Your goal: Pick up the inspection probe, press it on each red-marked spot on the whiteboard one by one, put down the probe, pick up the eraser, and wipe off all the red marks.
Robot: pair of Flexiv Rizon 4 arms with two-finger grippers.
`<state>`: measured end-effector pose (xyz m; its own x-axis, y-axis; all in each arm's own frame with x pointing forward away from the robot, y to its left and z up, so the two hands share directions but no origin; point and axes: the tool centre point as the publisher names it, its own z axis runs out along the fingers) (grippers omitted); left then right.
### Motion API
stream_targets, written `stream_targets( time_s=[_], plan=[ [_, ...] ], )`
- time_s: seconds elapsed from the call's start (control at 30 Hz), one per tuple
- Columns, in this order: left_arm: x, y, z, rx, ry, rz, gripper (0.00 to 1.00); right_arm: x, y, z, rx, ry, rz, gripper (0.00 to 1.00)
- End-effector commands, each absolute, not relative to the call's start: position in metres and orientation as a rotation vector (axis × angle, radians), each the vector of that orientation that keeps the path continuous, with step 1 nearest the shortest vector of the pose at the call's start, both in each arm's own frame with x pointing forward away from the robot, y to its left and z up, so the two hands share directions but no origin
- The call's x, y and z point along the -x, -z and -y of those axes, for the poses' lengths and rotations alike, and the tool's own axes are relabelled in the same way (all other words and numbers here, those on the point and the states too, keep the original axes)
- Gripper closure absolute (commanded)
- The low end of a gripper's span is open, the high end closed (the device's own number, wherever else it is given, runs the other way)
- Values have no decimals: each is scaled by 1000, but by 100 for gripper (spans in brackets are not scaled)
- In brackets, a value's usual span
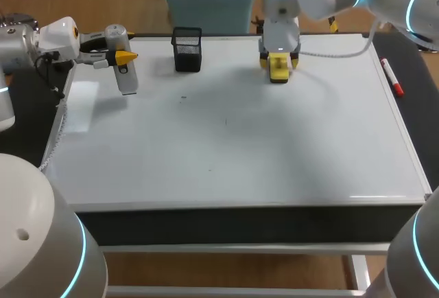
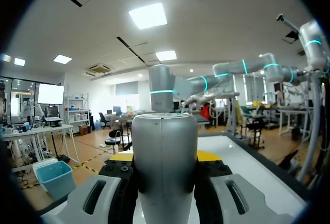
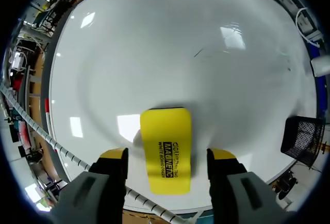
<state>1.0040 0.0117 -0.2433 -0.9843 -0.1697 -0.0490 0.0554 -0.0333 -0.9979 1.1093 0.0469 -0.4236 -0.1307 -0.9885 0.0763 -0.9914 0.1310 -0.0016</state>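
The grey cylindrical inspection probe [image 1: 127, 77] hangs upright over the whiteboard's far left corner, with my left gripper [image 1: 124, 57] shut on it. In the left wrist view the probe [image 2: 164, 146] fills the space between the fingers of the left gripper [image 2: 165, 158]. The yellow eraser [image 1: 278, 69] lies flat on the whiteboard [image 1: 226, 140] near its far edge. My right gripper [image 1: 278, 59] stands open right over it. In the right wrist view the eraser [image 3: 166, 149] lies between the fingers of the right gripper [image 3: 167, 157], a gap on each side. The board shows only tiny dark specks.
A black mesh basket [image 1: 186, 49] stands at the board's far edge, between the two grippers, and shows beside the right gripper in its wrist view [image 3: 304, 140]. A red marker [image 1: 392, 77] lies off the board's right edge.
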Motion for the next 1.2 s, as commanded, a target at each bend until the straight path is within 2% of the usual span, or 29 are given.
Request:
stream_targets(
  time_s=[0.03,0.6,0.83,1.2],
  plan=[
    [-1005,244,-12,119,2152,-2065,100,-1108,411,-38,-2029,-28,2387,0],
    [-1005,244,-12,119,2152,-2065,100,-1117,338,20,-1530,555,3015,0],
    [-1005,244,-12,119,2152,-2065,100,-1122,315,30,-1142,575,3097,0],
    [-1005,244,-12,119,2152,-2065,100,-1124,281,62,-893,675,3196,0]
  ],
)
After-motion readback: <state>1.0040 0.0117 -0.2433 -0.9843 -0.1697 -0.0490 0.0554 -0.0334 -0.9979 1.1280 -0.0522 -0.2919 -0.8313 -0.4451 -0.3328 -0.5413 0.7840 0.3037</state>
